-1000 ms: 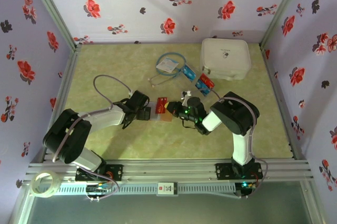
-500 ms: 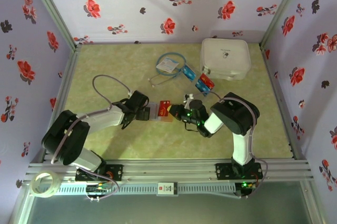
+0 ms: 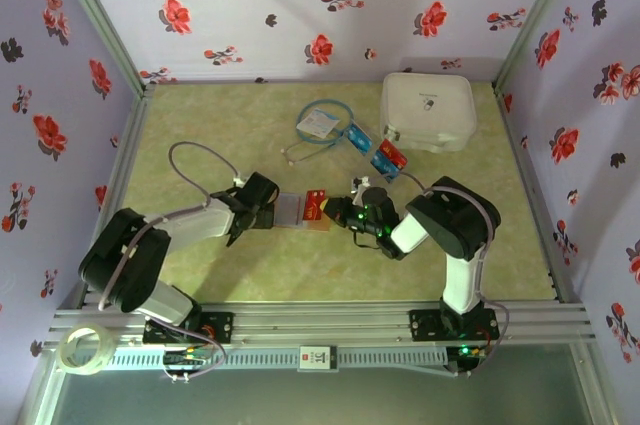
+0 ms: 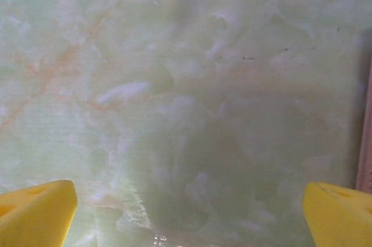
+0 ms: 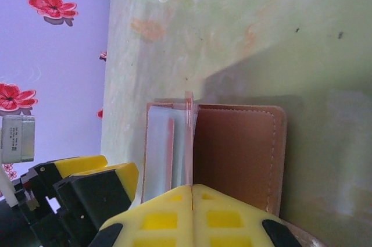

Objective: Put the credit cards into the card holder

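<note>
**Fig.** Right hand (image 5: 192, 192), pressed shut, pinches one red card (image 3: 316, 203) edge-on at the open holder (image 5: 238, 154), mid-tabletop (image 3: 200, 125). Left hand (image 4: 186, 218) is spread, just beside the holder's opposite edge. The other cards (image 3: 378, 152) lie near the white case (image 3: 428, 110). I judge the card light, stiff and slick, best pinched at its short end. The holder looks soft and apt to slide, so I would brace it.
</note>
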{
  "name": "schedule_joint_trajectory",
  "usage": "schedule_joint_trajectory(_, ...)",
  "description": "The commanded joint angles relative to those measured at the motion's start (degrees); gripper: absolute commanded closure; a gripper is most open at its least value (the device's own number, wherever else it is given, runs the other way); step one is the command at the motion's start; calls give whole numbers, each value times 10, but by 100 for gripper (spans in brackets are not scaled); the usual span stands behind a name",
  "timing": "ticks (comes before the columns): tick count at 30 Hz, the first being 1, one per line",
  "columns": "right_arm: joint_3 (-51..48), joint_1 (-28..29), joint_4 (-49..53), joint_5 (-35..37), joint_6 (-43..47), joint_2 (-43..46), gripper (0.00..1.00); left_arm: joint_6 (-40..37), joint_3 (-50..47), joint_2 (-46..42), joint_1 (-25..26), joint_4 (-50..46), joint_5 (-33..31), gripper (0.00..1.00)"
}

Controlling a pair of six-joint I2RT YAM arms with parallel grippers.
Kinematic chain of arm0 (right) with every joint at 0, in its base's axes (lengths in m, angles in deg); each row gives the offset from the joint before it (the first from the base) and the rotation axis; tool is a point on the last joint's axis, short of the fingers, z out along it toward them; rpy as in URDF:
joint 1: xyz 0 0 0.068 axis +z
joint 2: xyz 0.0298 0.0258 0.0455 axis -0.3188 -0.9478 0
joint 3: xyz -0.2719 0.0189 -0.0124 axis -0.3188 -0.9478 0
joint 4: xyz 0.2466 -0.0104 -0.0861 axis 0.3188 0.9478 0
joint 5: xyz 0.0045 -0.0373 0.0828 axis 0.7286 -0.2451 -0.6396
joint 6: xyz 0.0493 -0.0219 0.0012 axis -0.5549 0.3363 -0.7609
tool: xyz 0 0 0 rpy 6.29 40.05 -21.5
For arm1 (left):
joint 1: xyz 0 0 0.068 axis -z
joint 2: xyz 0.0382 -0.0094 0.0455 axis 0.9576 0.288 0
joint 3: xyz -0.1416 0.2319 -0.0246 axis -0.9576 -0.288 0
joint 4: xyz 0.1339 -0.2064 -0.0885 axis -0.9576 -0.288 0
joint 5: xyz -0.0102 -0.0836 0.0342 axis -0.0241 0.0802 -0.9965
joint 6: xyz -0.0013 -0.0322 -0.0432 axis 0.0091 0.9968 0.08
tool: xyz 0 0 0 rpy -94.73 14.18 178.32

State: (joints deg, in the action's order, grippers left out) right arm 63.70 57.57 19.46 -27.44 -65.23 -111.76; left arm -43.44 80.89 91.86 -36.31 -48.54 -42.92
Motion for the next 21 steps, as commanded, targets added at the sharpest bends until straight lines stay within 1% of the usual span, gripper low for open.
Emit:
schedule_joint_trajectory(1, 9, -5, 11, -19, 20, 12, 100, -2, 2, 13, -1, 5, 16, 0)
schedule_joint_trajectory(7, 16, -11, 37, -33, 30, 36, 100, -2, -8, 4, 12, 21, 41, 0)
schedule_joint_trajectory(13, 25, -22, 86, -42, 53, 72, 100, 23, -28, -9, 37, 29, 62, 0)
schedule_joint_trajectory(18, 28, -32, 133, -43, 75, 105, 100, 48, -45, -27, 53, 23, 60, 0)
schedule_joint_trajectory(21, 27, -35, 157, -41, 89, 121, 100, 56, -46, -48, 54, 9, 42, 0)
